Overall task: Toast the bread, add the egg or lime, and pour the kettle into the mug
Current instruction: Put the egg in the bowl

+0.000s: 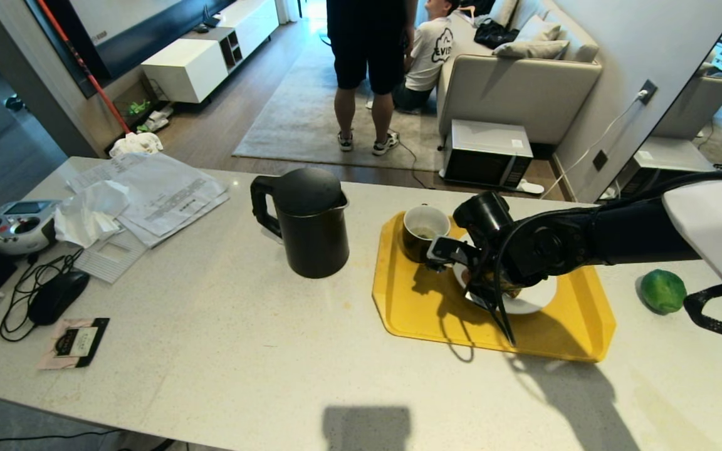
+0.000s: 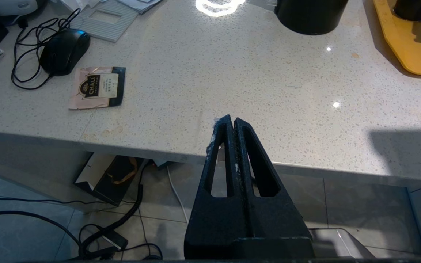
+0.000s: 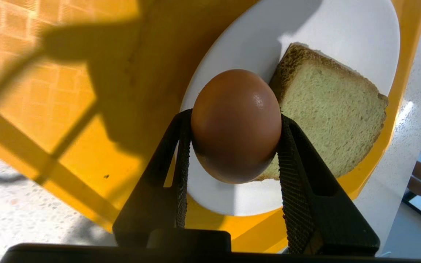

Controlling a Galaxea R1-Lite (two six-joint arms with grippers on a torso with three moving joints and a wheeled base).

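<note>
The right gripper (image 3: pixel 234 128) clamps the egg (image 3: pixel 236 126) over the white plate (image 3: pixel 342 33) on the yellow tray (image 1: pixel 423 313), beside the bread (image 3: pixel 331 120); the left gripper (image 2: pixel 231 126) is closed, off the counter edge

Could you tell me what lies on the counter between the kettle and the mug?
Only the yellow tray's rim; head view shows otherwise bare counter between kettle and mug.

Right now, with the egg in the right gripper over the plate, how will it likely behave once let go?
The egg, pinched by the right gripper, is smooth and rounded, so it may roll across the white plate unless the bread stops it. Its shell is probably brittle, so a gentle, low release seems wise.
</note>
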